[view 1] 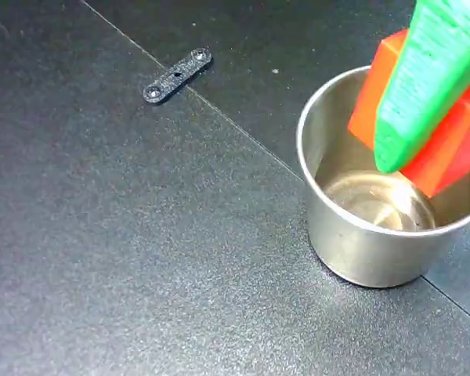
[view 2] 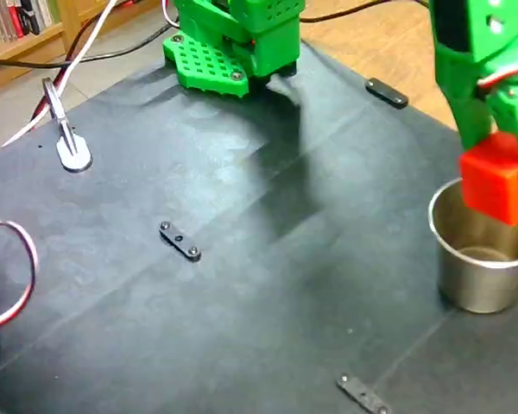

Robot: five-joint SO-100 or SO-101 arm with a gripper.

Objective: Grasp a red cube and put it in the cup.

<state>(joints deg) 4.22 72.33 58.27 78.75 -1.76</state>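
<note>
The likeliest trouble from here is a bad drop: the red cube [view 1: 446, 149] hangs tilted over the mouth of the cup [view 1: 352, 235], one corner lowest, and in a fixed view it sits toward the far side of the opening and not over the middle, so it could, on release, clip the thin rim and bounce out onto the black mat [view 1: 141, 258], or tip the cup. The cup looks light and stands free on the mat, so a nudge from the green finger [view 1: 423, 86] or from the cube itself might slide it or knock it over. The gripper [view 2: 501, 159] is closed on the cube, which it holds from above with green fingers on either side; only one finger shows plainly, so how firm the hold is cannot be told. In the other fixed view the cube [view 2: 496, 183] hangs at the level of the cup's rim [view 2: 440, 228], its lower part seemingly just inside the opening, and not yet resting on the bottom. The cube is glossy, bright red-orange, with sharp edges, clearly narrower than the cup. The cup is brushed steel with a shiny, empty inside and sloping sides. A small black strip [view 1: 177, 75] lies well apart on the mat.
</note>
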